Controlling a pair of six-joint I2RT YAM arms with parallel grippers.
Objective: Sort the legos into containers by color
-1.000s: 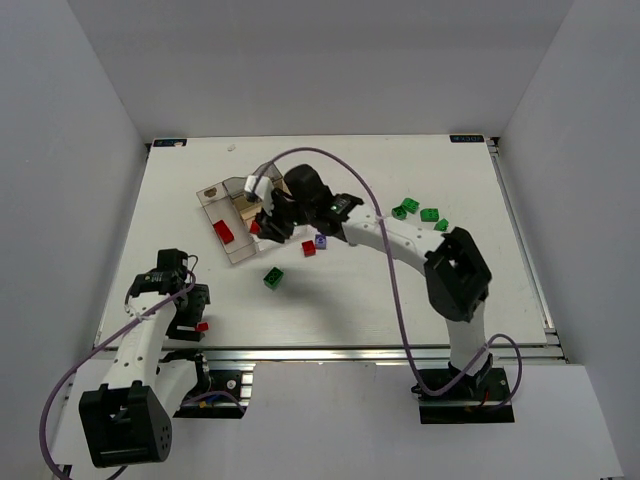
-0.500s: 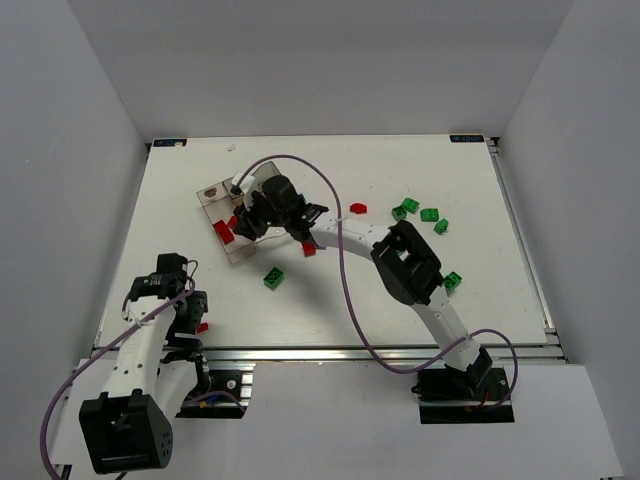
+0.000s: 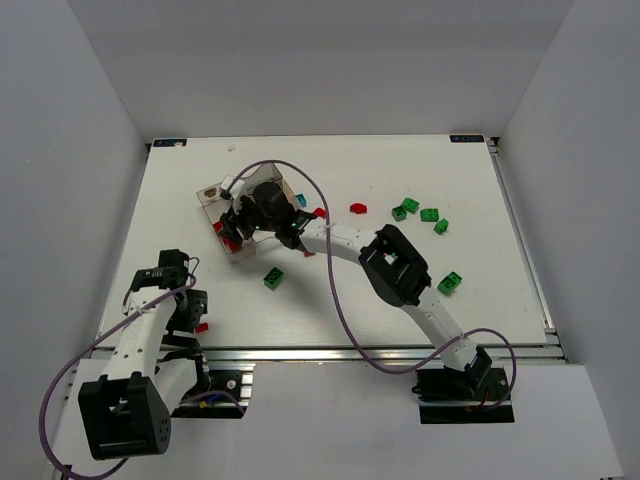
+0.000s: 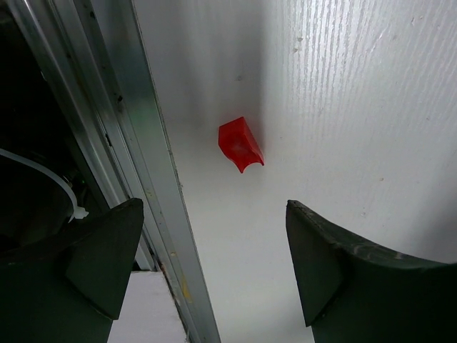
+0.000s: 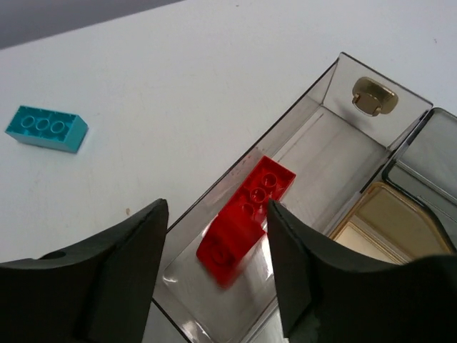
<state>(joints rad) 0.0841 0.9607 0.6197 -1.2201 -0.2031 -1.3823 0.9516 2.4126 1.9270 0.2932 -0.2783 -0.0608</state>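
The right gripper [image 5: 214,214] hangs over the box [image 5: 318,107], its arm stretched far across the table [image 5: 143,57], jaws apart and gripping nothing. Directly below them a red brick [image 5: 246,218] lies hollow side up in a smoky clear compartment, its long axis running along the compartment, away from the fingers. A cyan brick [image 5: 46,128] lies outside, off to the right. The left gripper [image 4: 221,250], arm folded near its base, points down, spread wide; a small red piece [image 4: 240,145] lies just ahead, beside the metal rail [image 4: 153,179].
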